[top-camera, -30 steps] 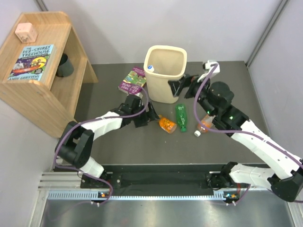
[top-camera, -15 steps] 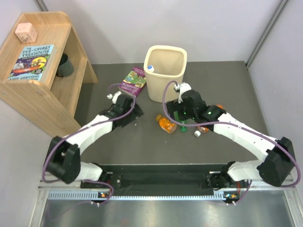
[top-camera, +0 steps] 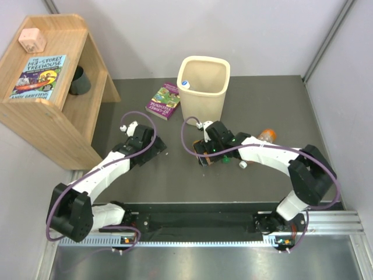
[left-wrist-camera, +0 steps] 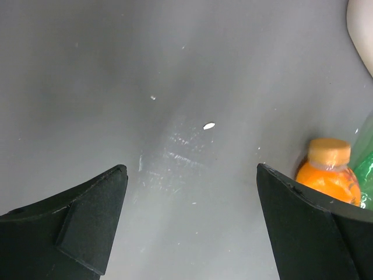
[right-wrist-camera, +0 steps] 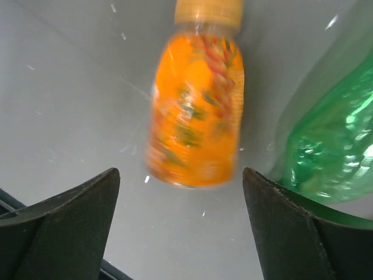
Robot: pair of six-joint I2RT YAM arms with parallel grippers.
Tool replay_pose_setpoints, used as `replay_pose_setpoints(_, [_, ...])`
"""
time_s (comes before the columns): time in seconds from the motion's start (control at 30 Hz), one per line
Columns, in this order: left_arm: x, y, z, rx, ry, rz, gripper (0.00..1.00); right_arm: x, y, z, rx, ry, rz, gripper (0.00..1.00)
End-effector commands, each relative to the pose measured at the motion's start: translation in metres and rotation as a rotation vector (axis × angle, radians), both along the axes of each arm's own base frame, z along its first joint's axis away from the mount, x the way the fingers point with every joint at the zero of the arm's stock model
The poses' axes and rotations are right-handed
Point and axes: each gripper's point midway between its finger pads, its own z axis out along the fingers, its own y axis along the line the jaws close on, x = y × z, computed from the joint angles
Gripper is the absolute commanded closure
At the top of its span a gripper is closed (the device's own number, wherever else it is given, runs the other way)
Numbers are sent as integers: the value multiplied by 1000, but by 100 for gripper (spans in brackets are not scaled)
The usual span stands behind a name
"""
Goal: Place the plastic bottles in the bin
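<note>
Room lies wide open on the dark grey tabletop (top-camera: 274,102) right of the tall cream-beige plastic bin (top-camera: 204,111), while the light wooden shelf (top-camera: 52,125) crowds the left edge and a colourful paperback book (top-camera: 164,102) lies just beside the bin's left wall. Right gripper (right-wrist-camera: 179,175) has its fingers spread wide, with the short orange plastic bottle (right-wrist-camera: 195,105) lying on its side, framed between them, neither finger touching it. The green plastic bottle (right-wrist-camera: 329,140) lies just beside it on the right. Left gripper (left-wrist-camera: 191,172) is spread too, over bare table, that orange bottle off past its right finger. Inside the bin, a white cap (top-camera: 185,83) shows against the left wall. A second orange bottle (top-camera: 266,135) peeks out beyond the right forearm.
</note>
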Motion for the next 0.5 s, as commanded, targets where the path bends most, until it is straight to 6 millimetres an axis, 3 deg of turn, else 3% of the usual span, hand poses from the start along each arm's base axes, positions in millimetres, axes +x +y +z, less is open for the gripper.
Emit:
replay_pose_setpoints(0.0, [-2, 5, 6, -1, -28, 2, 4, -5, 9, -19, 3, 31, 20, 16])
replay_pose_setpoints(0.23, [0, 1, 3, -19, -26, -9, 5, 2, 8, -40, -42, 43, -31, 20])
replay_pose_setpoints(0.33, [1, -2, 3, -28, -25, -16, 5, 5, 15, -33, 6, 30, -62, 16])
replay_pose_setpoints(0.47, [1, -3, 4, -32, -31, -23, 5, 8, 31, -5, 114, 8, -74, 6])
